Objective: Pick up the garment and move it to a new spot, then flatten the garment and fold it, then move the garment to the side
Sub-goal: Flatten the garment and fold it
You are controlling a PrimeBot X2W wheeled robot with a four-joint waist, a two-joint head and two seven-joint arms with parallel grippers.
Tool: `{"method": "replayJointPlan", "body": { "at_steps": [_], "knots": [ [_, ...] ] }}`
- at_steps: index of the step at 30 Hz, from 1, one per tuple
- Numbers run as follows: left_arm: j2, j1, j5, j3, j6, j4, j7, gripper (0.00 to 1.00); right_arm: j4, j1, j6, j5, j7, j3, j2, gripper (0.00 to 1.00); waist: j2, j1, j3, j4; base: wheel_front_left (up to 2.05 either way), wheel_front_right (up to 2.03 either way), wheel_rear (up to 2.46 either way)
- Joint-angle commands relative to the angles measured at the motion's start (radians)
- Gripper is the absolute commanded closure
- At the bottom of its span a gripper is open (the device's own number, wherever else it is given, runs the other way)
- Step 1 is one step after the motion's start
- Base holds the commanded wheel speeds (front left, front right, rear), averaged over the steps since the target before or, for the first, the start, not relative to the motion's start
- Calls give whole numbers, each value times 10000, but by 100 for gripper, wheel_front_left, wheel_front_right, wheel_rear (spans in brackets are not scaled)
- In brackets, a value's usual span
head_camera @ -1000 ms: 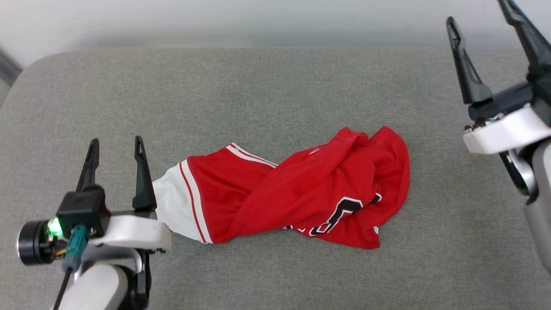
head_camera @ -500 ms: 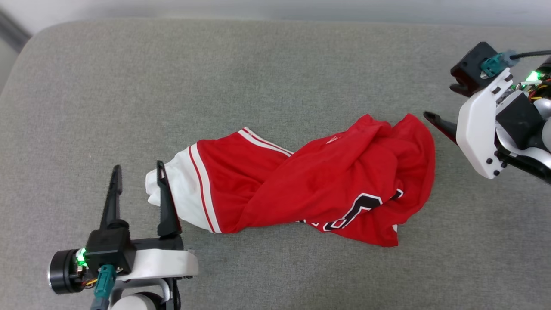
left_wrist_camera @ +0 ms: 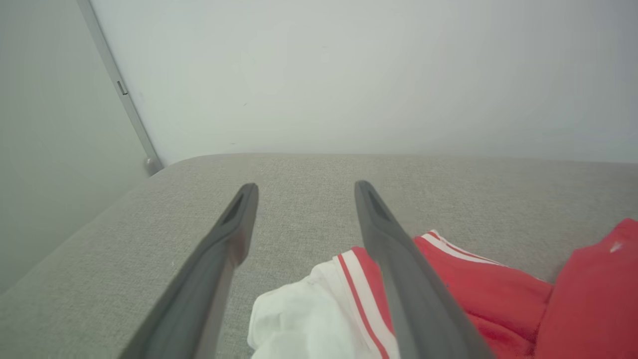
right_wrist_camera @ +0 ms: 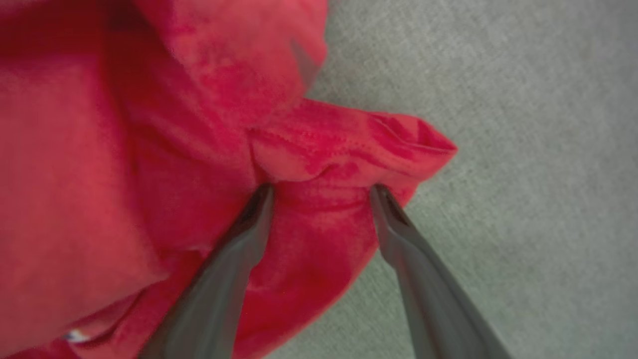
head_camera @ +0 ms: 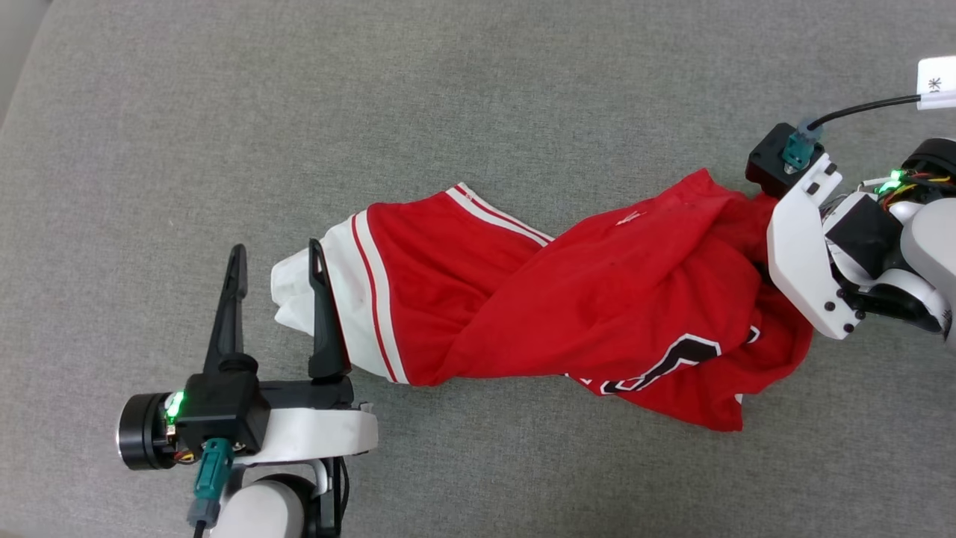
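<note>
garment (head_camera: 597, 299), a red t-shirt with white sleeves, lies twisted and bunched across the middle of a grey fabric surface (head_camera: 478, 104). its white sleeve (head_camera: 295, 299) points to the robot's left and its dark lettering (head_camera: 672, 359) shows near the lower right edge. the left pincer (head_camera: 277, 248) hovers at the sleeve end with its two dark fingers spread apart; one finger crosses over the white cloth, the other stands over bare grey fabric, and nothing is gripped. at the opposite end the right pincer (right_wrist_camera: 321, 189) is also wide open, its tips set against a hemmed fold of red cloth that lies across the gap between them. a pale wall (left_wrist_camera: 349, 75) rises behind the surface.
</note>
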Motion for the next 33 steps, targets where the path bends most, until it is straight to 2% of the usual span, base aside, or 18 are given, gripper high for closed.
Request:
{"method": "replayJointPlan", "body": {
  "at_steps": [1, 4, 5, 6, 7, 15, 21, 28, 33],
  "knots": [
    [-96, -146, 109, 76, -95, 75, -25, 0, 223, 690, -7, -53, 144, 315, 140, 0, 0, 0, 115, 103, 0, 0, 0],
    [-285, -162, 285, 304, -297, 189, -25, 0, 408, 1048, -5, -146, -71, 425, 252, 0, 0, 0, 113, 88, 0, 0, 0],
    [-326, -131, 323, 363, -357, 234, -25, 0, 451, 1039, -5, -180, -227, 432, 283, 22, 0, 0, 65, 57, 0, 0, 0],
    [-364, -84, 382, 459, -401, 277, -25, 0, 494, 969, -7, -211, -411, 420, 314, 84, 0, 0, -2, 15, 0, 0, 0],
    [-387, -24, 412, 549, -448, 325, -25, 0, 542, 859, -7, -224, -627, 398, 339, 100, 0, 0, -92, -31, 0, 0, 0],
    [-588, 536, 636, 1130, -771, 484, -25, 0, 235, -553, -7, -75, -2833, 131, 313, 100, 0, 0, -1122, -452, 0, 0, 0],
    [-641, 1097, 735, 1507, -912, 553, -26, 0, -1220, -836, -7, 78, -3639, 186, -142, 100, 0, 0, -1817, -818, 0, 0, 0],
    [-760, 1640, 792, 1755, -1075, 751, -26, 0, -3697, 482, -7, 497, -3815, 220, -982, 100, 0, 0, -2521, -1231, 0, 0, 0],
    [-834, 1928, 802, 1890, -1176, 882, -26, 0, -4566, 2476, -7, 297, -3319, 244, -1424, 100, 0, 0, -2896, -1480, 0, 0, 0]
  ]
}}
